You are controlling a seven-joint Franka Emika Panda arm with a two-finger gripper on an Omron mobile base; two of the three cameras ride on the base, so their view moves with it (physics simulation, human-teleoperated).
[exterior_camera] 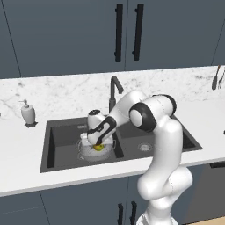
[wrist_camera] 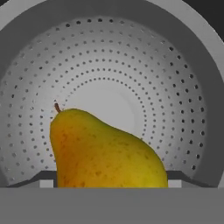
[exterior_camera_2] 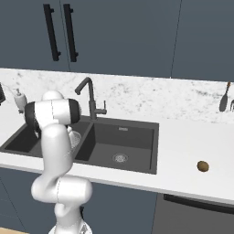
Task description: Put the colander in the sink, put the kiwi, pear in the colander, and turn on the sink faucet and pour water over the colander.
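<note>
The gripper reaches down into the colander, and the pear sits between its fingers, which show on either side of the fruit; whether they clamp it I cannot tell. The pear's base is hidden behind the gripper body in the hand view. The colander sits in the left basin of the sink, partly hidden by the arm. The sink faucet stands behind the divider. The kiwi lies on the counter, well right of the sink.

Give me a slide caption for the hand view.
Hand view: the pear between the jaws, poised over the perforated bowl of the colander.
</note>
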